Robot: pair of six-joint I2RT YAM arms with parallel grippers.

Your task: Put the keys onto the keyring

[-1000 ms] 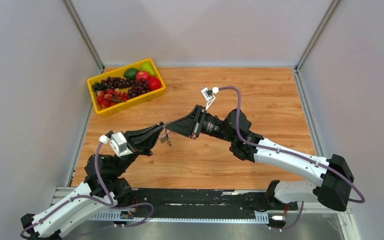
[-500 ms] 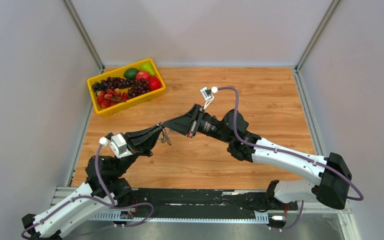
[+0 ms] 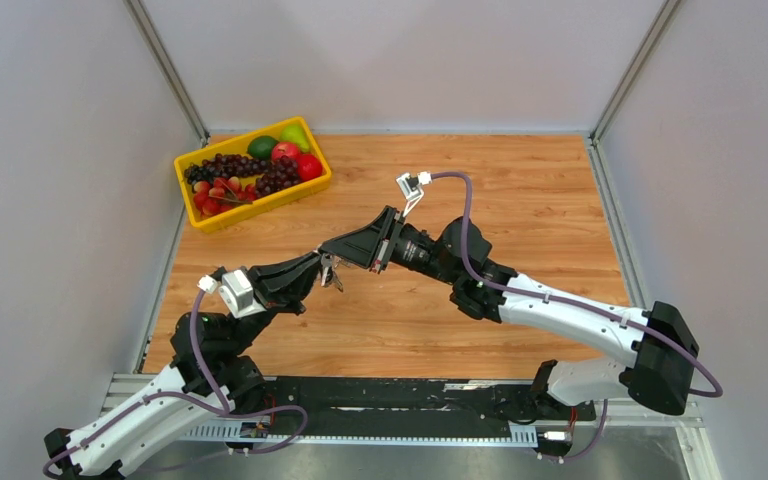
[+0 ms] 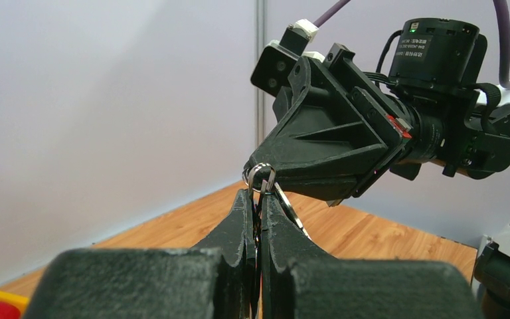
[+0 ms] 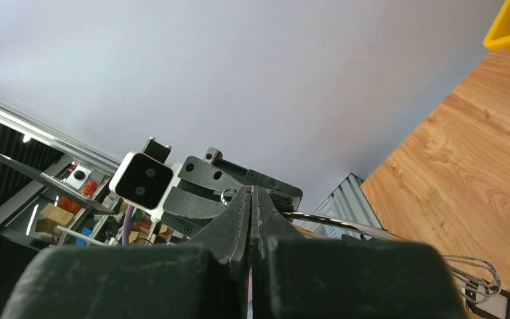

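Note:
Both grippers meet above the table's middle. My left gripper point(image 3: 312, 266) is shut on a thin dark piece, seemingly the key, of which only an edge shows between its fingers point(image 4: 242, 212). A small silver ring point(image 4: 260, 175) sits at its fingertips. My right gripper point(image 3: 332, 247) is shut, tip against that small ring point(image 5: 227, 195). The keyring's thin silver arc point(image 5: 335, 223) runs out from beside its fingers point(image 5: 239, 212) and shows in the left wrist view point(image 4: 291, 207). A bunch of tiny silver keys point(image 3: 331, 274) dangles below the meeting point.
A yellow bin point(image 3: 260, 208) of fruit stands at the table's far left. Grey walls close the left, back and right sides. The wooden table point(image 3: 520, 190) stretches out around the grippers.
My right gripper has moved left toward the left gripper, so the two tips now touch at the ring. The dangling keys have shifted slightly up and left.

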